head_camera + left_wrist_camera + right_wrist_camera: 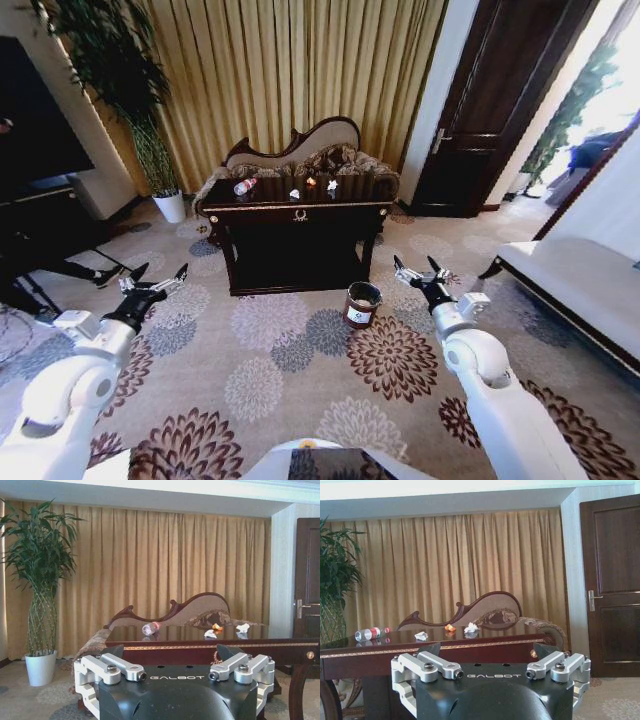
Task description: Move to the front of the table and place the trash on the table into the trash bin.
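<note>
Both sets of jaws stand spread with nothing between them: my left gripper point(155, 280) hangs over the carpet to the near left of the table point(300, 212), my right gripper point(420, 272) to the near right, both well short of it. On the tabletop I see the clear bottle point(244, 186) lying on its side toward the left, then two crumpled paper scraps point(294, 194) and point(332, 185) with a small orange bit point(311, 182) between them, farther right. The trash bin point(361, 304) stands on the floor just in front of the table's right leg, nearer my right arm. My worry, driving in from here, is that bin: it sits low in the lane I need, and I judge the base or the right arm could nudge or tip it as I close in. The bottle on its side looks likely to roll on the glossy top if a finger touches it off-centre, perhaps off the far edge onto the sofa point(300, 155) behind. The scraps are light and flat; I would expect a pinch to push them along rather than catch them.
</note>
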Motion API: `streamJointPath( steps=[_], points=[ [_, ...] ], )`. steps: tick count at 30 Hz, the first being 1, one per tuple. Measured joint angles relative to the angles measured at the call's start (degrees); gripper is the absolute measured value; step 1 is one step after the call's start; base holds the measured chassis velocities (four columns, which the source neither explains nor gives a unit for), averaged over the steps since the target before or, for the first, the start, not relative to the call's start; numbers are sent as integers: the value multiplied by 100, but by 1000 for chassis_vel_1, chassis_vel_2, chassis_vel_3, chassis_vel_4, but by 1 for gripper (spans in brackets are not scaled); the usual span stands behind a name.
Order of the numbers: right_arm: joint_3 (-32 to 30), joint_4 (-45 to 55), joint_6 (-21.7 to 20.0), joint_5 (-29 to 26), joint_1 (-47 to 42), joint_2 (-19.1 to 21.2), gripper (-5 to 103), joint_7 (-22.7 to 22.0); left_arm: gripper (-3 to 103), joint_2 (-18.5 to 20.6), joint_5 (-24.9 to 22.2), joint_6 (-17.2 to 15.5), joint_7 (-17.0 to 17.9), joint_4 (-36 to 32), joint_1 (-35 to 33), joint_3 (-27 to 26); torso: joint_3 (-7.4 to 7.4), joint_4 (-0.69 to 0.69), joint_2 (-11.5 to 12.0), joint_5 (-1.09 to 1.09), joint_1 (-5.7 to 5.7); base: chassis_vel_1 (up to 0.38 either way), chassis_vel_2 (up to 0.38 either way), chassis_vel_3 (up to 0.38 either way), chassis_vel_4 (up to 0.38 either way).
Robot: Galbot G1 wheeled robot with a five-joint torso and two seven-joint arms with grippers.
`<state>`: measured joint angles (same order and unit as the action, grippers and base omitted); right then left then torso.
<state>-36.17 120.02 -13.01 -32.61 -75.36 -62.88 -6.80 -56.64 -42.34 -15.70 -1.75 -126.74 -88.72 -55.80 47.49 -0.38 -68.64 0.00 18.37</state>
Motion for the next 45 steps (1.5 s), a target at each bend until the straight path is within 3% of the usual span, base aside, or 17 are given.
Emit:
streamJointPath(
  steps=[45],
  points=[
    [26,-40,-13,34,-14,-10,100,0,100,11,10,27,-26,96,4,39,0,0,0,0,0,0,0,0,0]
  ],
)
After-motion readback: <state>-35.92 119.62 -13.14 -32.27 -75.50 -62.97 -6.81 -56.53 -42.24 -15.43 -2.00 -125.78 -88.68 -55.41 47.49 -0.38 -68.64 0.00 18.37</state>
